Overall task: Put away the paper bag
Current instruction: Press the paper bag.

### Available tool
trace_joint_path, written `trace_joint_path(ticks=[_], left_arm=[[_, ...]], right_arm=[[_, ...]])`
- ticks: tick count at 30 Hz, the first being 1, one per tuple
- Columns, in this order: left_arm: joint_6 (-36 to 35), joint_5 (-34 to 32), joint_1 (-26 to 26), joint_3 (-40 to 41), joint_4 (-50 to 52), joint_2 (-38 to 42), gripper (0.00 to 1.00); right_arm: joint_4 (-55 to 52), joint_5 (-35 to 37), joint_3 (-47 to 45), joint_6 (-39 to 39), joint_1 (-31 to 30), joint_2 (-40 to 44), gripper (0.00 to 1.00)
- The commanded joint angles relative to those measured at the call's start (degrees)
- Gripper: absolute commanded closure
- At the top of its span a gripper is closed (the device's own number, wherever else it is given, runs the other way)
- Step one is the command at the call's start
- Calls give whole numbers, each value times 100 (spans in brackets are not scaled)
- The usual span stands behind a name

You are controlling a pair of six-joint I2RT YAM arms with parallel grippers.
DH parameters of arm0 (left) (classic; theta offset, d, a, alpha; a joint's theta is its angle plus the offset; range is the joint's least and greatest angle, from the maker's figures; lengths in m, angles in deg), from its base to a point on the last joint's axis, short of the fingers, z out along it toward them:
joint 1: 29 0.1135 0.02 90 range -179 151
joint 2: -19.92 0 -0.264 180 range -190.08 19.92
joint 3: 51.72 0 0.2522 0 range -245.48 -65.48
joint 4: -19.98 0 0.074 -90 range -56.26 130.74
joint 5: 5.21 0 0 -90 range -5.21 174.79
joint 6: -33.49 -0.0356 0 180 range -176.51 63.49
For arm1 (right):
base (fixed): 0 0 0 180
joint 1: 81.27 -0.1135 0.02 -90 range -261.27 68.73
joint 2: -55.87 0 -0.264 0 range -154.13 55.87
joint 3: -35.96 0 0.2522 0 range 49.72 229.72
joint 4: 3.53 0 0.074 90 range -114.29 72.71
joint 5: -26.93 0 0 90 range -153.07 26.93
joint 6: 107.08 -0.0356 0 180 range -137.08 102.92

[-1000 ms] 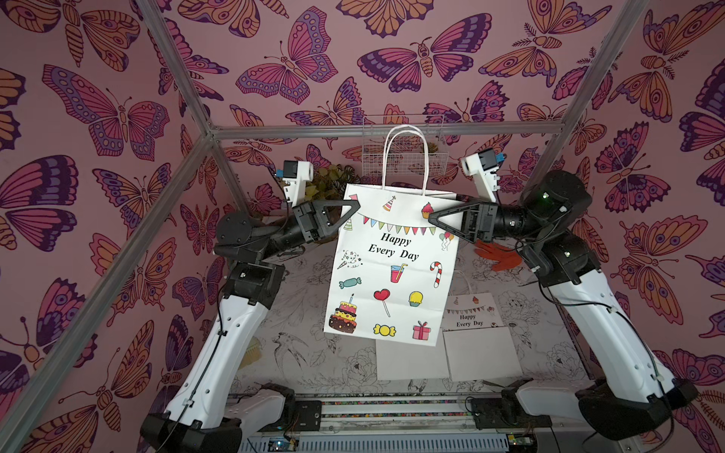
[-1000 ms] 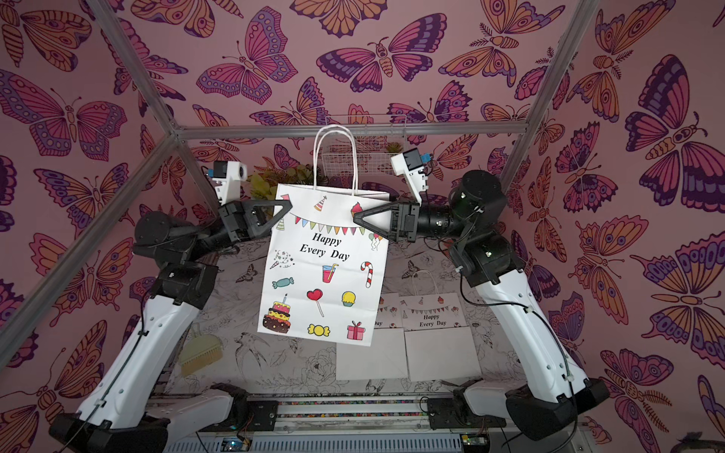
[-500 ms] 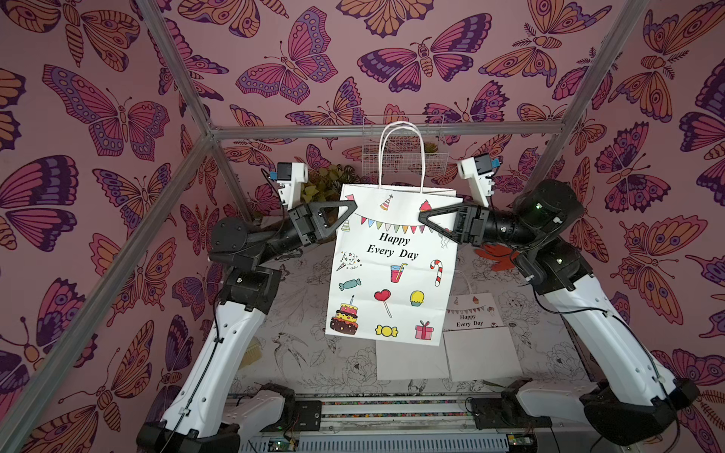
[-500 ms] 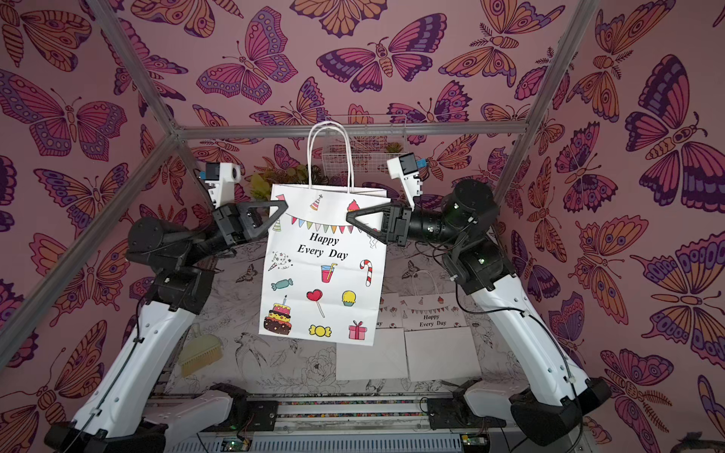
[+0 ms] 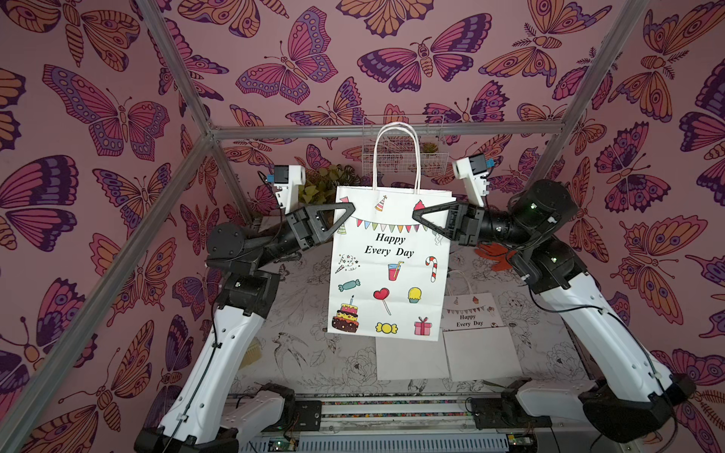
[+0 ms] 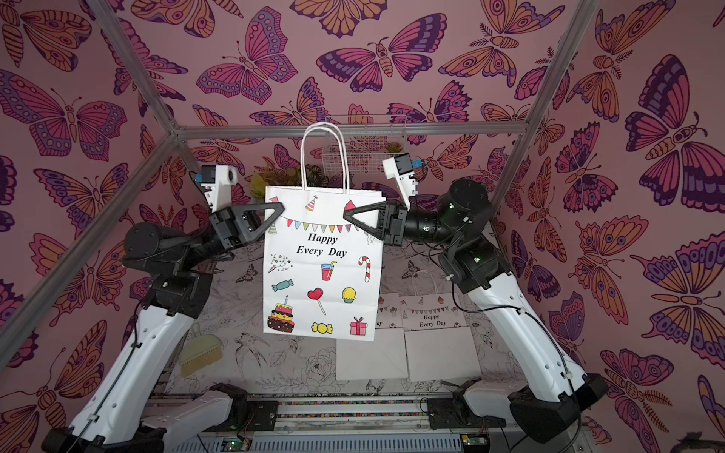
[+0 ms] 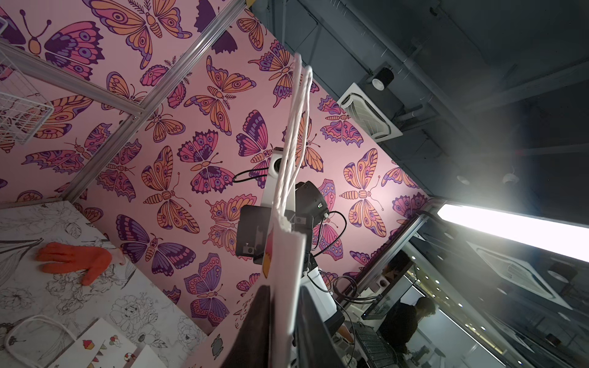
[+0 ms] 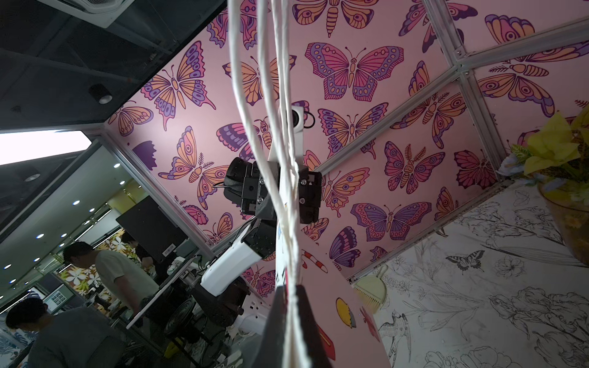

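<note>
A white paper bag [image 5: 388, 266] [image 6: 321, 266] printed "Happy Every Day" hangs flat and upright in the air above the table, its white cord handles [image 5: 396, 157] standing up. My right gripper [image 5: 418, 213] [image 6: 349, 213] is shut on the bag's upper right edge; in the right wrist view the fingers [image 8: 291, 288] pinch the paper [image 8: 350, 318] thin. My left gripper [image 5: 347, 208] [image 6: 276, 210] straddles the upper left edge. In the left wrist view its jaws [image 7: 285, 291] stand slightly apart with the bag's edge [image 7: 285, 255] between them.
Two more printed paper bags [image 5: 470, 321] [image 5: 408, 357] lie flat on the flower-patterned table under the hanging one. An orange glove [image 5: 496, 251] lies at the back right, a pale brush [image 6: 200, 353] at the front left. A wire basket [image 5: 404, 157] and a plant [image 5: 325, 184] are at the back wall.
The right gripper has closed onto the bag's upper right edge. The left gripper's jaws have eased slightly apart. Both arms and the bag have shifted a little to the left.
</note>
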State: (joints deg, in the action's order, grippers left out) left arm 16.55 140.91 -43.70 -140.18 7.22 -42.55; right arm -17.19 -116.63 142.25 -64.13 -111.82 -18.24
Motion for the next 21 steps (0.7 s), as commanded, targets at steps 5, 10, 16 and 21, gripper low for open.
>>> trace_joint_path(ticks=[5, 10, 16, 21], left_arm=[[-323, 187, -25, 184, -70, 322, 59], [-1741, 12, -22, 57, 1615, 783, 51], [-2978, -301, -7, 196, 2868, 1306, 50], [-3905, -623, -7, 667, 3866, 1776, 49]], right_arm=[[-53, -470, 243, 171, -28, -169, 100], [372, -1636, 409, -334, 407, -429, 100], [1895, -2765, 705, -1794, 900, -1012, 100], [839, -3579, 1315, -863, 984, -1166, 100]])
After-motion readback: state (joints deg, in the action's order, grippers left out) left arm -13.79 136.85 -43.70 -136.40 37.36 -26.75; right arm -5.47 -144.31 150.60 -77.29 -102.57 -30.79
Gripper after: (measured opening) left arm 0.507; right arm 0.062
